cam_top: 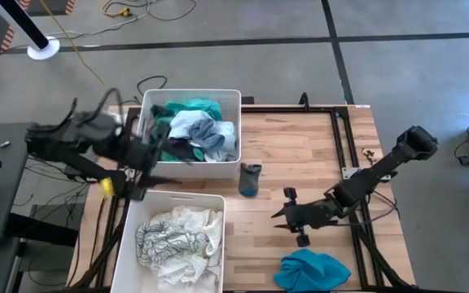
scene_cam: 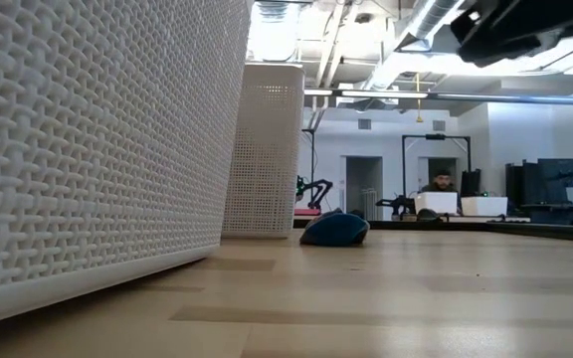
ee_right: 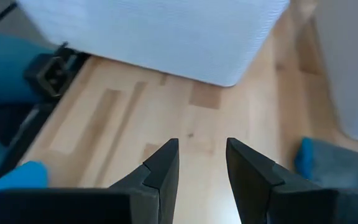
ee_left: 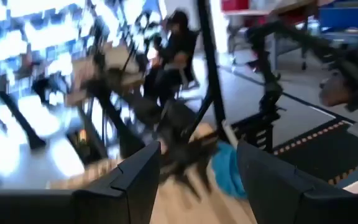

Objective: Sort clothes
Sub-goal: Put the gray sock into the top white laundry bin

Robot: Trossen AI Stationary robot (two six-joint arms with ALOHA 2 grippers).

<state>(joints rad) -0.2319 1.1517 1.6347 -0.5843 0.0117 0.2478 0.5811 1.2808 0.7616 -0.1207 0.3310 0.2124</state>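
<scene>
Right tool [cam_top: 286, 218] beside sock [cam_top: 250, 179]

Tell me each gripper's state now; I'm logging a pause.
Left gripper: fingers open, holding nothing, beside the bins.
Right gripper: fingers open, holding nothing, above bare table.

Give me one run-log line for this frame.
left gripper: jaws open, empty, by coloured-clothes bin | right gripper: jaws open, empty, over table | loose: dark sock, teal garment
</scene>
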